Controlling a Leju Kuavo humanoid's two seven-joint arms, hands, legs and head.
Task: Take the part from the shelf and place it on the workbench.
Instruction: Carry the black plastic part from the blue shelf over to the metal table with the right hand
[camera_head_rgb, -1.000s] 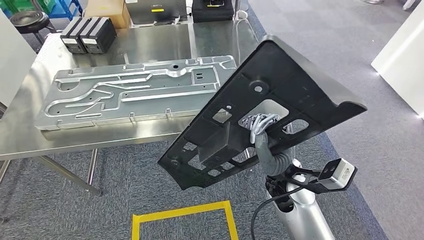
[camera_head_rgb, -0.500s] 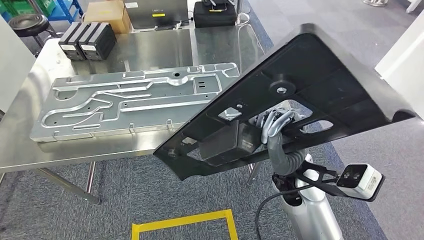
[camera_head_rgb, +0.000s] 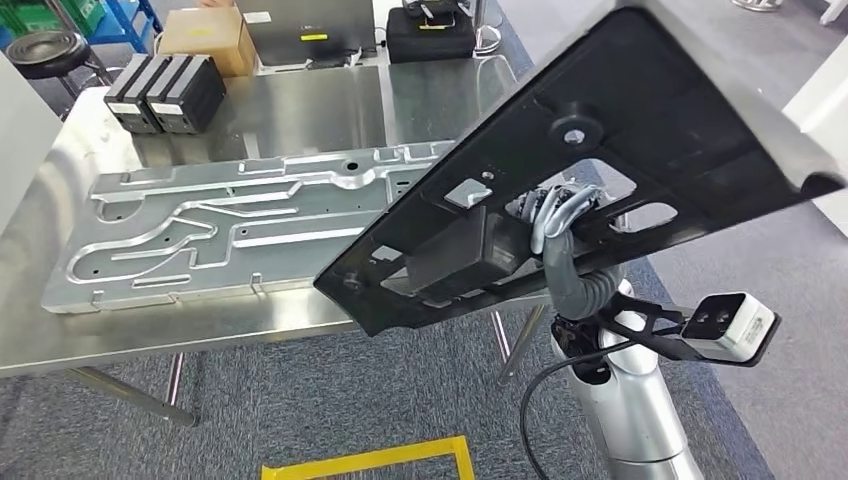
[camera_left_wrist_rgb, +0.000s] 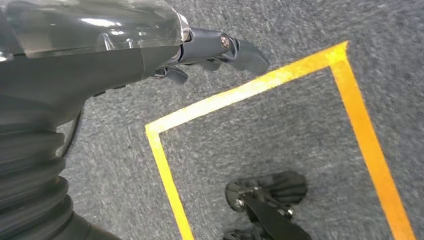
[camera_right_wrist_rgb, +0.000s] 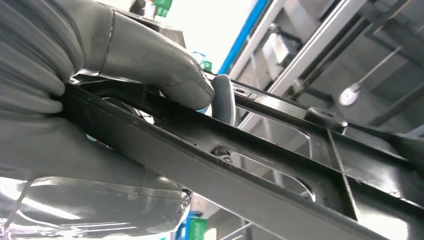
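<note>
Right hand (camera_head_rgb: 556, 222) grips black part (camera_head_rgb: 640, 130) through a cutout, holding it tilted above its wrist, over the near edge of the workbench (camera_head_rgb: 300, 100). Metal plate (camera_head_rgb: 230, 230) lies beyond on the bench. Left hand (camera_left_wrist_rgb: 200, 50) hangs over floor, fingers loose, holding nothing.

Black part (camera_head_rgb: 610, 170) carried higher and further forward in right hand (camera_head_rgb: 555, 215) over the last second, now overlapping the near right corner of the tabletop (camera_head_rgb: 300, 100) and covering the right end of the aluminium plate (camera_head_rgb: 230, 230); whole view shifted by camera motion.
</note>
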